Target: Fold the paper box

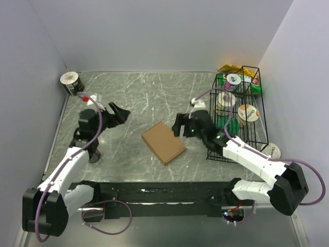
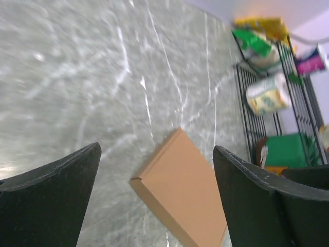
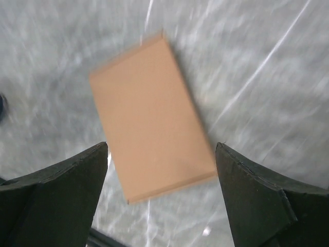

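far left back corner of the counter (image 1: 128, 92): a dark can (image 1: 71, 81) with a white top, upright against the wall. the left tool (image 1: 122, 114) is held above the counter left of centre, pointing right toward the middle. its fingers are spread wide with nothing between them, so released. in the left wrist view the left tool (image 2: 157, 149) frames bare counter and the near end of the box, touching neither.

centre: the paper box (image 1: 163, 142), plain brown, is closed into a thin flat rectangle lying flat on the counter. its long axis runs diagonally from far left to near right, with one corner pointing toward the back wall and the opposite corner toward the arm bases. it sits between the two tools, apart from both.

the right tool (image 1: 182, 122) is just beside the box's far right edge, above the counter and facing left. the right wrist view looks down on the whole paper box (image 3: 151, 116) past the right tool (image 3: 162, 146); fingers wide, nothing gripped, released.

right side: a black wire basket (image 1: 263, 108) holds several lidded cups and green and yellow packets. one more cup (image 1: 271, 150) stands outside its near right corner.
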